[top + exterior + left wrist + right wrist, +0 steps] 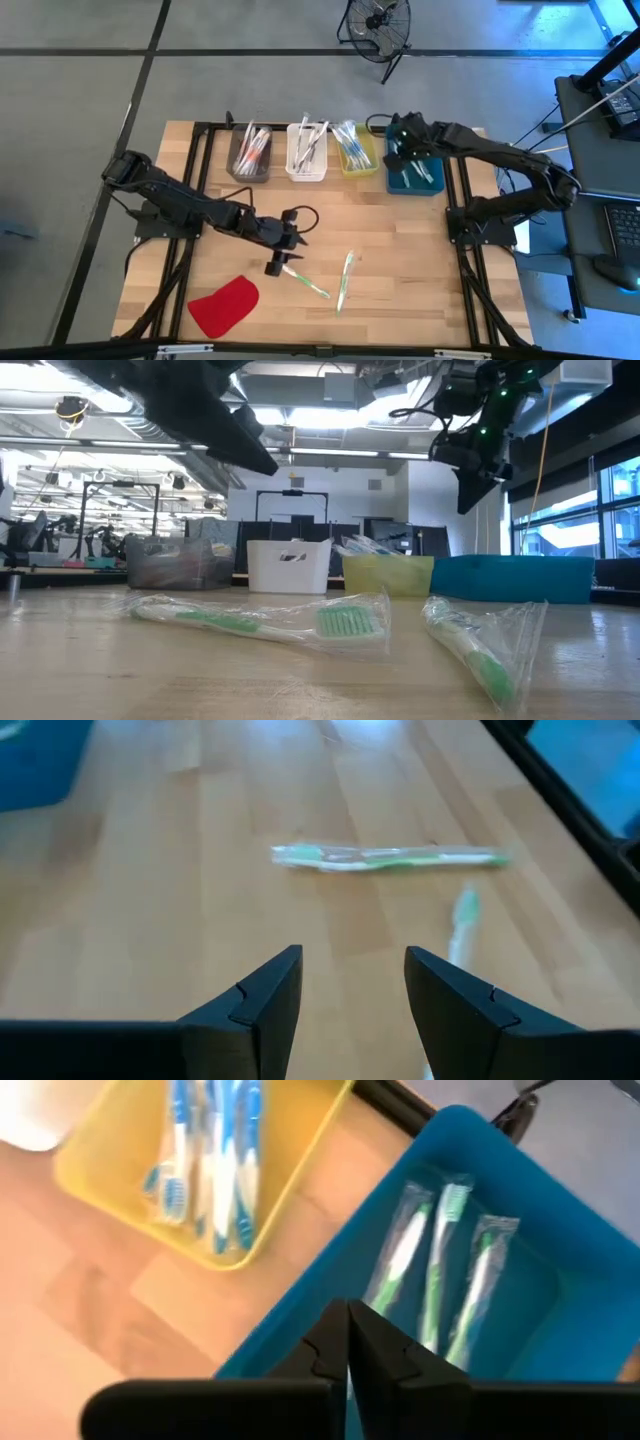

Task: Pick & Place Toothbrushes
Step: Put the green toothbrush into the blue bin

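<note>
Two to go, by judgement: counted only a pair of loose toothbrushes on the worktop, both green and in clear wrappers. Located the first loose toothbrush [308, 283] just past the left tool [277, 265], toward 4 o'clock from it. Located the second loose toothbrush [345, 280] beside the first, farther toward 3 o'clock and lying roughly along the 12-to-6 line.

Found the rest of the stock sorted by colour along the 12 o'clock edge, reading from 9 toward 3 o'clock:
- grey bin [250, 174], holding orange or pink pieces;
- white bin [306, 177], holding whitish pieces;
- yellow bin [359, 171], holding blue pieces;
- blue bin [413, 188], holding three wrapped green toothbrushes [432, 1270].

Noted the left tool low over the worktop, near centre and toward 6 o'clock, fingers spread and empty, pointed at the first loose toothbrush. Judged the approach to that pick as the step in hand.

Noted the right tool [348, 1335] above the blue bin, fingers pressed together, with nothing seen between them.

Judged the blue bin the destination for both remaining pieces. Saw a red cloth [225, 305] near 7 o'clock, clear of the work.
</note>
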